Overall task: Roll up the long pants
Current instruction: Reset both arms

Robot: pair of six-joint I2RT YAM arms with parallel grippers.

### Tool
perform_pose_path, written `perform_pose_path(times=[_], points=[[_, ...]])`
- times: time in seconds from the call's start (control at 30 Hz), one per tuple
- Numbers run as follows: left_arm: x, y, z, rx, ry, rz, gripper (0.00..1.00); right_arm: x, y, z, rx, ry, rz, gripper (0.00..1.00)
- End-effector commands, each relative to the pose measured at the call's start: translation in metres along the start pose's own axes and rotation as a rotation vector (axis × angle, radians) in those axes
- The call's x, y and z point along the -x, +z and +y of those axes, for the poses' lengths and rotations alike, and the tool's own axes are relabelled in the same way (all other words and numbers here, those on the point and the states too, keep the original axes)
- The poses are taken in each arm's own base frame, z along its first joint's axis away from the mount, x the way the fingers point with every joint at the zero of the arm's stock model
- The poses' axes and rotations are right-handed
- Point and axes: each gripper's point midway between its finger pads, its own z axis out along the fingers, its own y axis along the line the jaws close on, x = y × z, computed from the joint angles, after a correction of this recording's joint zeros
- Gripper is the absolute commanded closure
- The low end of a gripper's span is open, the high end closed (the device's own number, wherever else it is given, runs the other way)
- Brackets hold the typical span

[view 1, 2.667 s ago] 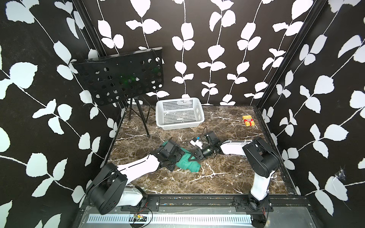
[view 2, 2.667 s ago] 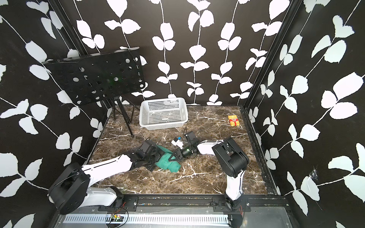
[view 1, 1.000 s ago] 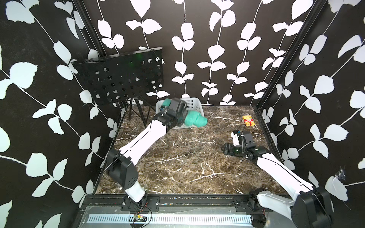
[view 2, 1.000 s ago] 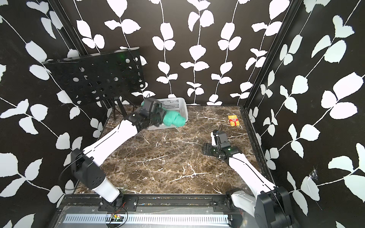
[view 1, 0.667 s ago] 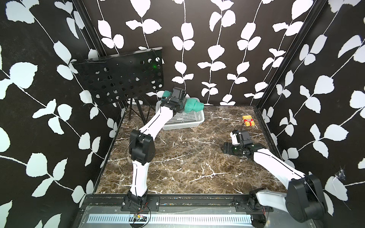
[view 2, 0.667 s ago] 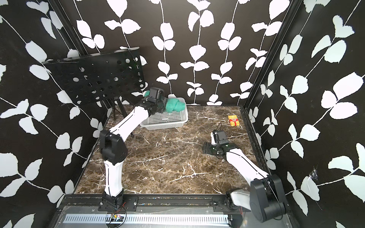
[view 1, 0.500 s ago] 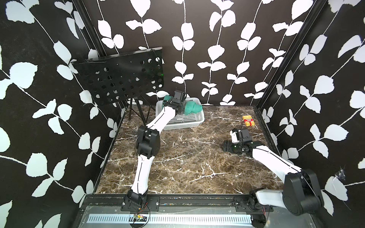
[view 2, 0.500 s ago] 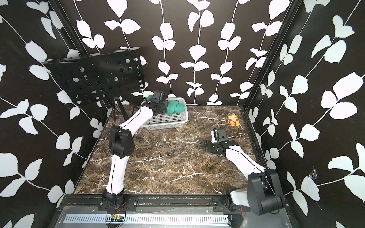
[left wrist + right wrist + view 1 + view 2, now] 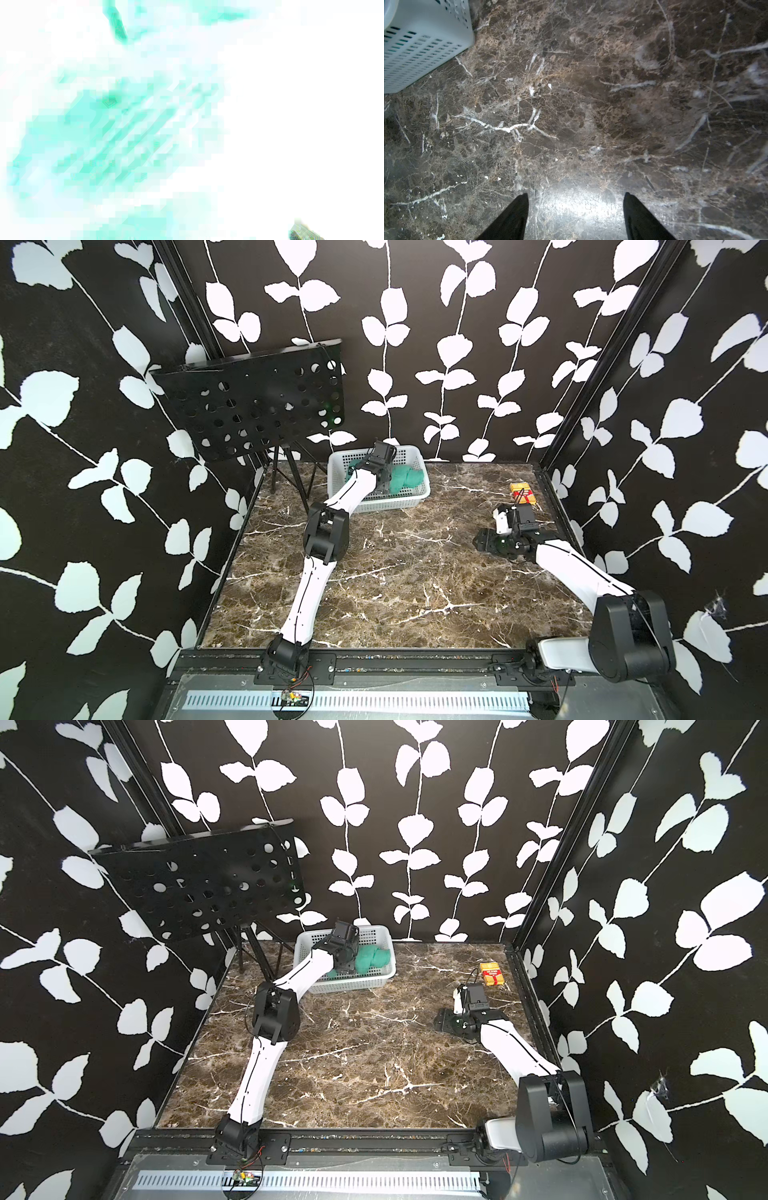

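Your bundled long pants (image 9: 406,480) lie inside the white basket (image 9: 417,497), upper centre in both top views. The left gripper (image 9: 384,486) is down against the cloth. Its jaws are wide open, though its wrist view is washed out. If it lifts with a fold snagged, the roll could unwind. The right gripper (image 9: 575,197) stands open and empty over the marble tabletop (image 9: 591,104).

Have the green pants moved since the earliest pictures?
Yes. The long pants moved rearward: earlier they lay on the marble table, well in front of the white basket; now they lie inside it.
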Motion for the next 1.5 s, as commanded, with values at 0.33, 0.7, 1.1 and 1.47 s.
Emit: perform_pose_path(times=[0.33, 0.7, 1.1, 1.47], points=[[0.072, -0.211, -0.016, -0.055, 0.193, -0.270, 0.01, 0.040, -0.039, 0.003, -0.053, -0.041, -0.153, 0.25], [0.185, -0.325, 0.102, 0.114, 0.957, -0.729, 0.01, 0.082, -0.086, -0.026, -0.273, -0.245, -0.551, 0.22], [0.224, -0.270, 0.204, 0.102, 1.272, -0.752, 0.01, 0.078, -0.013, -0.075, -0.421, -0.358, -0.652, 0.18], [0.206, -0.196, 0.183, -0.036, 1.513, -0.714, 0.01, 0.081, 0.011, -0.085, -0.294, -0.386, -0.672, 0.16]])
